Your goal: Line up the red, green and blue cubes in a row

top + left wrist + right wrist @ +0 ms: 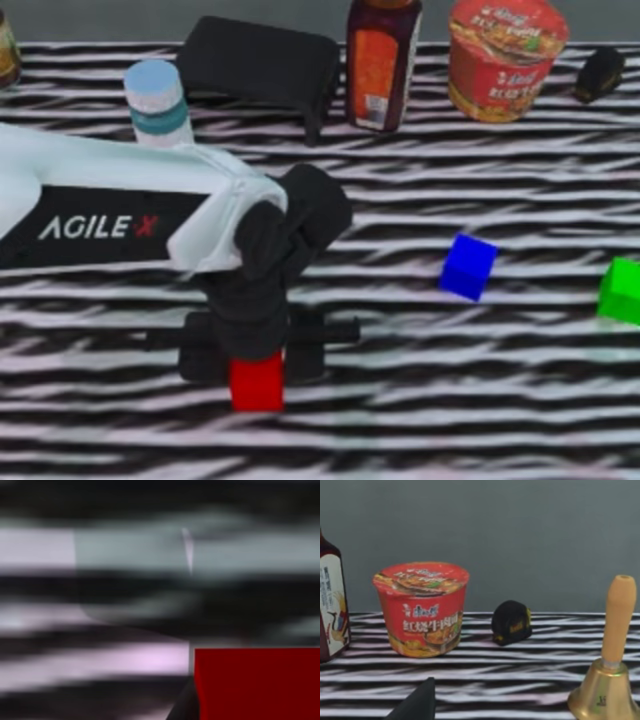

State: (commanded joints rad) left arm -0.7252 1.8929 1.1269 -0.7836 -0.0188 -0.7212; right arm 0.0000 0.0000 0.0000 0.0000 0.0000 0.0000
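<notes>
The red cube (257,383) sits low in the middle of the striped table, between the two dark fingers of my left gripper (255,362), which is shut on it. In the left wrist view the red cube (257,685) fills one corner, with one finger (182,707) pressed against its side. To its right lies the blue cube (468,266), and the green cube (622,290) is at the table's right edge, partly cut off. My right arm is outside the top view. One dark finger (420,702) of its gripper shows, set off to one side with nothing beside it.
Along the back stand a white bottle with a blue cap (158,103), a black box-like object (265,62), a dark sauce bottle (382,62), a red noodle cup (505,55) and a small black tape measure (600,73). A brass bell (607,690) stands close to the right gripper.
</notes>
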